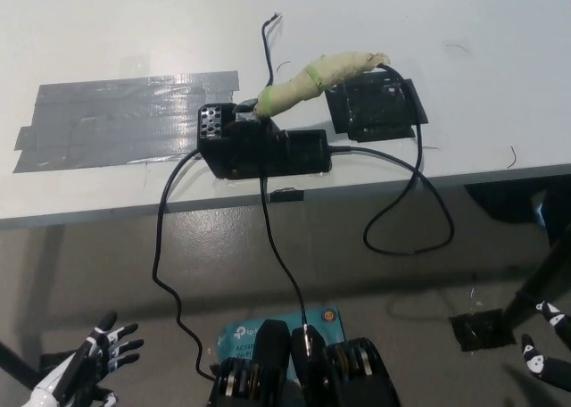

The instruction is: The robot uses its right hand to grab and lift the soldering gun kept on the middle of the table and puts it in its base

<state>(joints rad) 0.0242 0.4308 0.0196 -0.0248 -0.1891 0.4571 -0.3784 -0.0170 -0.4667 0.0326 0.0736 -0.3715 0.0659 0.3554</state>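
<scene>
The soldering gun (317, 77), its handle wrapped in pale cloth tape with a green band, lies tilted with its tip resting in the black base (259, 146) near the white table's (134, 32) front edge. No hand touches it. My white left hand (89, 358) hangs open at the lower left, below table level, fingers spread. Only part of my black right hand (544, 349) shows at the lower right corner, far from the gun; its fingers look spread.
A grey tape patch (125, 117) covers the table's left side. A black pad (373, 108) lies right of the base. Black cables (410, 220) loop off the table edge toward the floor. A table leg's foot plate (482, 328) stands at lower right.
</scene>
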